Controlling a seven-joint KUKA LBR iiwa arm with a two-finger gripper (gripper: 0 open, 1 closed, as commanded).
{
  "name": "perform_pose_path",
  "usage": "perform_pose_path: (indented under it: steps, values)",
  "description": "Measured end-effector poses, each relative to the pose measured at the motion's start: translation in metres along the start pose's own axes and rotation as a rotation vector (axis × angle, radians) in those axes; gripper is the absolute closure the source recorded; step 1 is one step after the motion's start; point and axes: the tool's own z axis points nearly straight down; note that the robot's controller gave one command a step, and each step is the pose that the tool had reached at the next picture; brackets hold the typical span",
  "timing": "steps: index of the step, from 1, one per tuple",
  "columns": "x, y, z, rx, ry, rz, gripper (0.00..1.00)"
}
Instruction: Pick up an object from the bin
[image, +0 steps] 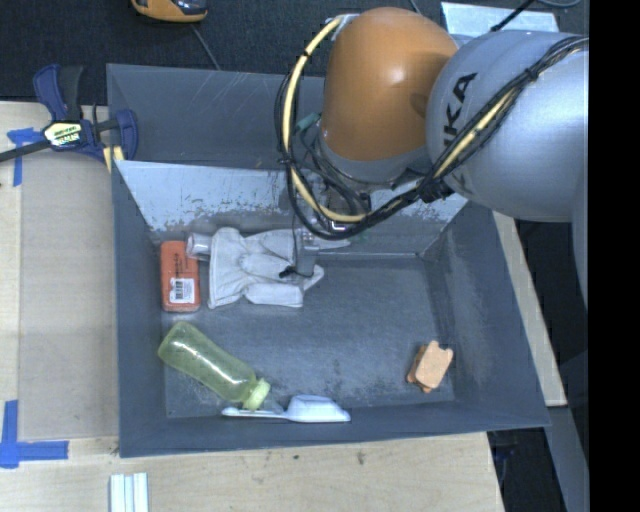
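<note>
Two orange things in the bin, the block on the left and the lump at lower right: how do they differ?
The orange block is a neat rectangle; the orange lump is irregular. The block is deeper orange with a white label; the lump is paler and plain. The block lies beside the pale glove under the gripper; the lump lies alone. Both rest on the bin floor.

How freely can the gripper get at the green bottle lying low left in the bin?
Probably yes: the green bottle lies uncovered on the bin floor, with only a white brush by its cap end. The gripper is over the pale glove, with bare floor between.
</note>
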Motion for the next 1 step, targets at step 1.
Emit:
perform_pose_path:
  steps: [1]
  values:
    - [-0.0066,0.0085,0.0231,0.000,-0.001,-0.248,0.00]
